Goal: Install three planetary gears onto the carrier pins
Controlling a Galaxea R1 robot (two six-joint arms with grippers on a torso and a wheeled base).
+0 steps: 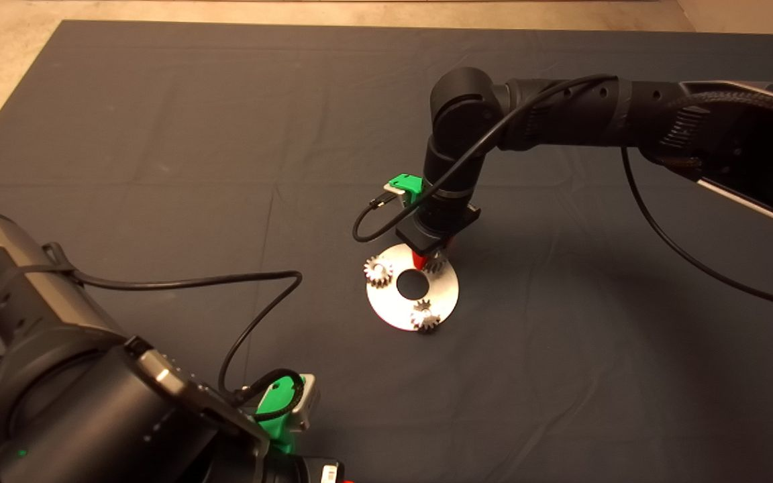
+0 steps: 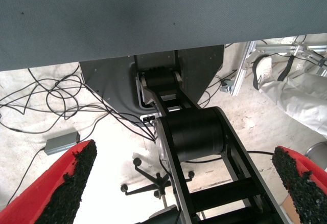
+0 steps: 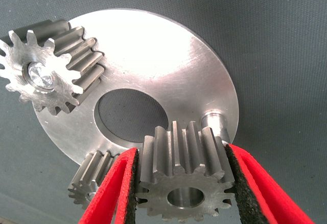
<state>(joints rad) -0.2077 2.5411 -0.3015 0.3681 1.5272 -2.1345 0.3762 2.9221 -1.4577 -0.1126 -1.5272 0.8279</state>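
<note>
A silver round plate [image 1: 396, 305] with a large central hole lies mid-mat. One planetary gear [image 3: 46, 73] sits on a carrier pin, its stud end showing through the hole. A second gear [image 3: 94, 180] sits on the plate, partly hidden behind a red finger. My right gripper [image 3: 181, 152] is shut on the third gear [image 3: 184, 183], held just over the plate's rim beside a bare carrier pin [image 3: 214, 120], its hole not over the pin. In the head view this gripper [image 1: 425, 258] stands at the plate's far edge. My left gripper [image 2: 184, 183] waits open at the lower left.
The right arm [image 1: 561, 114] reaches in from the right, with its cable [image 1: 682, 248] looping over the mat. The left wrist view shows floor beyond the mat's edge, loose cables [image 2: 56, 101] and the robot's black base [image 2: 194, 132].
</note>
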